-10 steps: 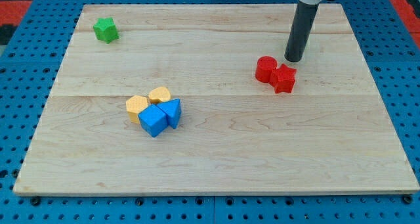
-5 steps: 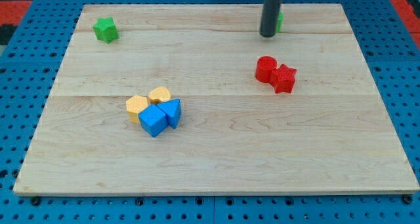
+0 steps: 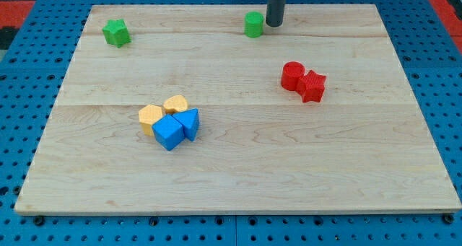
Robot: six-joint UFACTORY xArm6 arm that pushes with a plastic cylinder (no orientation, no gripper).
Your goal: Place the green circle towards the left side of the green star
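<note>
The green circle point(image 3: 253, 24) sits near the view's top, a little right of centre, on the wooden board point(image 3: 238, 181). My tip point(image 3: 274, 24) stands right against the circle's right side. The green star point(image 3: 115, 32) lies far off at the view's top left, about level with the circle.
A red circle point(image 3: 291, 76) and a red star point(image 3: 313, 86) touch each other at the view's right. Two yellow blocks point(image 3: 150, 117) point(image 3: 175, 104), a blue cube point(image 3: 169, 133) and a blue triangle point(image 3: 189, 122) are clustered left of centre.
My tip has moved from beside the red blocks up to the view's top and then left, and the green circle has slid left with it.
</note>
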